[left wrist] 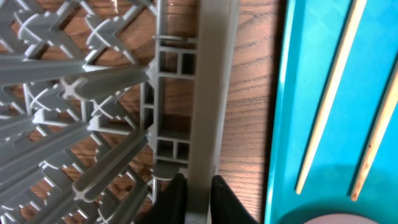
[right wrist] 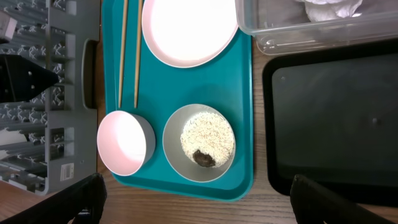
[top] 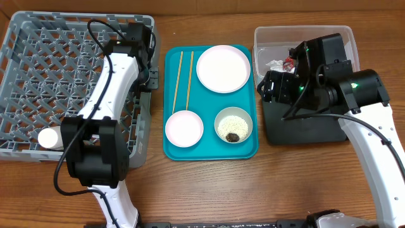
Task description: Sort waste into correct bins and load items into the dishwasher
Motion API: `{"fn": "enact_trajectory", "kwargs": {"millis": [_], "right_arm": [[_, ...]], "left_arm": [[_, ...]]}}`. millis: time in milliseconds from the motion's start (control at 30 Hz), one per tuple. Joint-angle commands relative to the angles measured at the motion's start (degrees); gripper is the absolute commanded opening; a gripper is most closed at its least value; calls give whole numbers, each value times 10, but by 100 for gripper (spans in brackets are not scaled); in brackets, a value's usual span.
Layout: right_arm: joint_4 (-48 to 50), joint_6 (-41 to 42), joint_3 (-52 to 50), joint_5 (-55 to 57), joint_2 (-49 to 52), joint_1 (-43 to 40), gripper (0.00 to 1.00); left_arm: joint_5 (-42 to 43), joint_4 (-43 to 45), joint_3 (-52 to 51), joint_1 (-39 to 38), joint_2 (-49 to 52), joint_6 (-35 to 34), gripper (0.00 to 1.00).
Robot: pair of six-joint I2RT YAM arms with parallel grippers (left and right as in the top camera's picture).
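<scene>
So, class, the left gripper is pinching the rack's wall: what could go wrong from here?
1. If the left gripper pulls the dish rack sideways, it may knock the teal tray close beside it and scatter the chopsticks.
2. The white cup lying in the rack could roll.

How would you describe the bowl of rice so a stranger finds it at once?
Start at the big teal tray. On its near right corner sits a pale bowl, beside the empty pink bowl. It alone holds white rice with a brown lump.
</scene>
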Motion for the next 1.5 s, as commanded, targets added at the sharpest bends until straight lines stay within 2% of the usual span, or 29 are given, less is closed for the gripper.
{"fn": "enact_trajectory", "kwargs": {"millis": [0, 133, 267, 433, 700, 1133, 1233, 1333, 1400, 1467], "right_arm": [[2, -3, 6, 4, -10, -2, 96], [2, -4, 6, 4, -10, -2, 96], [2, -4, 6, 4, -10, -2, 96], [2, -4, 6, 4, -10, -2, 96], [2, -3, 6, 4, -10, -2, 96], [1, -4, 6, 4, -10, -2, 96], [-1, -4, 6, 4, -10, -2, 96], [-4, -4, 6, 4, -10, -2, 96], [-4, -4, 6, 4, -10, -2, 96], [-4, -4, 6, 4, -10, -2, 96]], "left_arm": [[-1, 2, -5, -4, 6, -23, 13], [-1, 2, -5, -4, 6, -60, 14], [-1, 7, -5, -4, 6, -84, 7], [-1, 9, -5, -4, 6, -106, 4], [-1, 10, -5, -4, 6, -110, 4], [-1, 10, -5, -4, 6, -176, 4], [-2, 10, -5, -4, 6, -181, 8], [-2, 8, -5, -3, 6, -181, 17], [-2, 9, -5, -4, 6, -181, 26], [-2, 8, -5, -4, 6, -181, 46]]}}
